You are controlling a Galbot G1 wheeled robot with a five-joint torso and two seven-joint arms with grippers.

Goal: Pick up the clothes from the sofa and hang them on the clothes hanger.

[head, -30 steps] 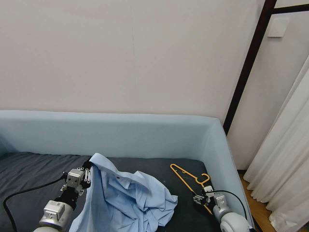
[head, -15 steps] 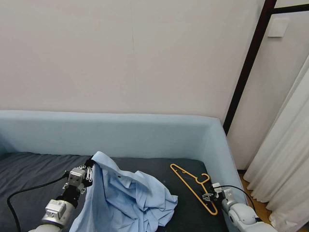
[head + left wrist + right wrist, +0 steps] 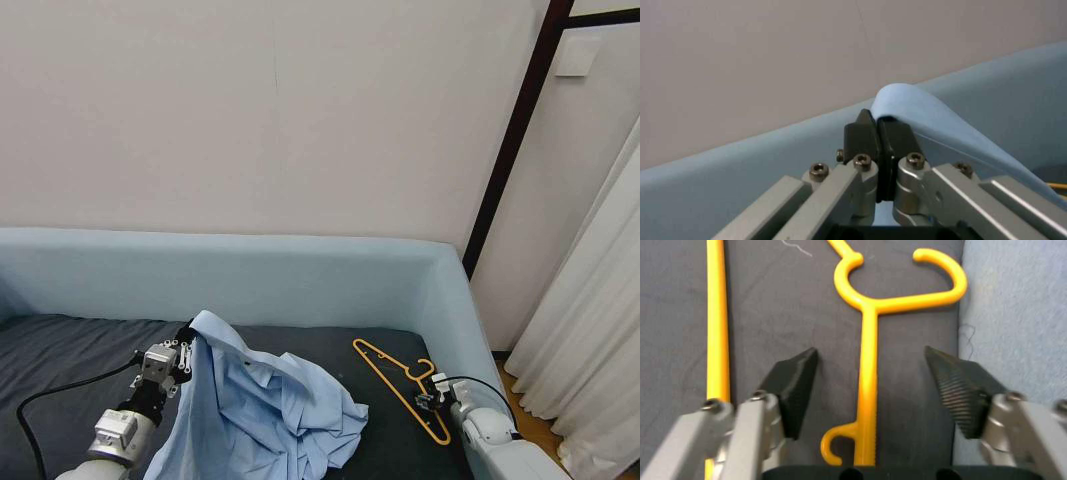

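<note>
The task is standing at an early stage: shirt and hanger are not yet joined. The left gripper [image 3: 186, 352] is pinching a fold of the light blue shirt [image 3: 275, 410], its pads pressed fully together on the cloth, and is holding that fold up as a peak above the dark seat of the sofa [image 3: 300, 280]. The greater part of the shirt is lying in a crumpled heap on the cushion, so the pick-up is only partly made. The yellow hanger [image 3: 395, 380] is lying flat on the seat near the sofa's right arm, apart from the shirt. The right gripper [image 3: 431, 397] is hovering low over it with its jaws spread wide, straddling one shoulder arm of the hanger beside the hook without touching it, and is holding nothing. By my judgement the shirt is partly in hand and the hanger is waiting ungrasped, and the bulk of the work is remaining: closing on the hanger, lifting it, clearing the shirt off the cushion and working the hanger into the shirt's shoulders
</note>
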